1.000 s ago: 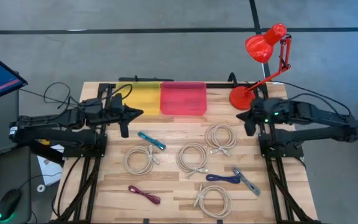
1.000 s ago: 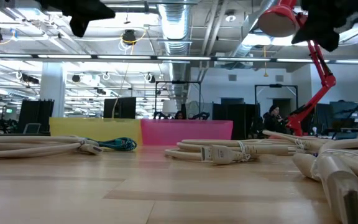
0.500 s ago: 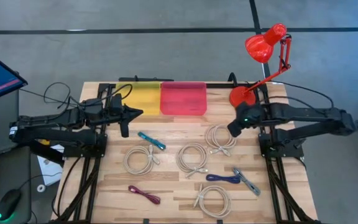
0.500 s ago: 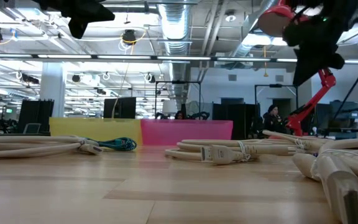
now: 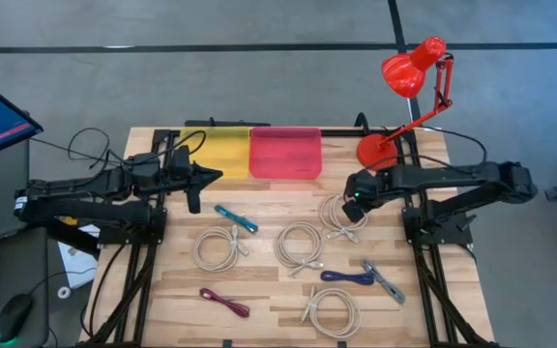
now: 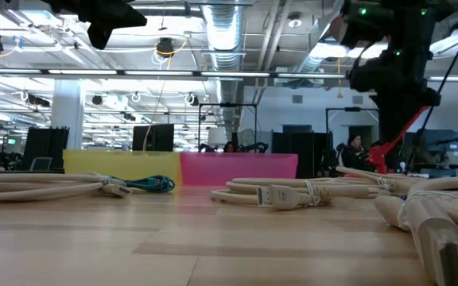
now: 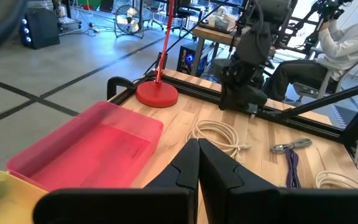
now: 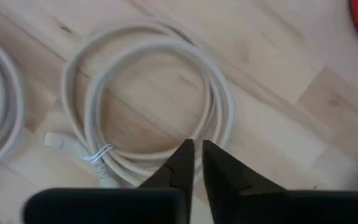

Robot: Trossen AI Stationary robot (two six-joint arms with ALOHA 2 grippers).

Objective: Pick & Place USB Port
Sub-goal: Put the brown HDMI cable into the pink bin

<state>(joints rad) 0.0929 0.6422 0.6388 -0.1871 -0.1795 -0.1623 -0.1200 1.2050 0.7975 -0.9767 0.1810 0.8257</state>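
Several coiled white USB cables lie flat on the wooden table, among them one at the right (image 5: 343, 215) and one in the middle (image 5: 300, 244). A teal cable (image 5: 235, 217), a magenta cable (image 5: 225, 303) and a blue-purple cable (image 5: 351, 277) lie among them. My right gripper (image 5: 353, 201) hangs above the right coil (image 8: 148, 106), pointing steeply down. A narrow gap shows between its fingertips (image 8: 197, 149), and it stays clear of the cable. My left gripper (image 5: 213, 176) waits shut at the far left, raised and pointing level (image 7: 197, 146).
A yellow bin (image 5: 222, 153) and a pink bin (image 5: 285, 153) stand side by side at the far edge. A red desk lamp stands with its base (image 5: 375, 151) at the far right, close behind my right arm. A person (image 7: 347, 43) sits beyond the table.
My right gripper has come almost straight down. It has tipped from a slant to pointing steeply down, and now hangs over the right white coil. The cables have not moved.
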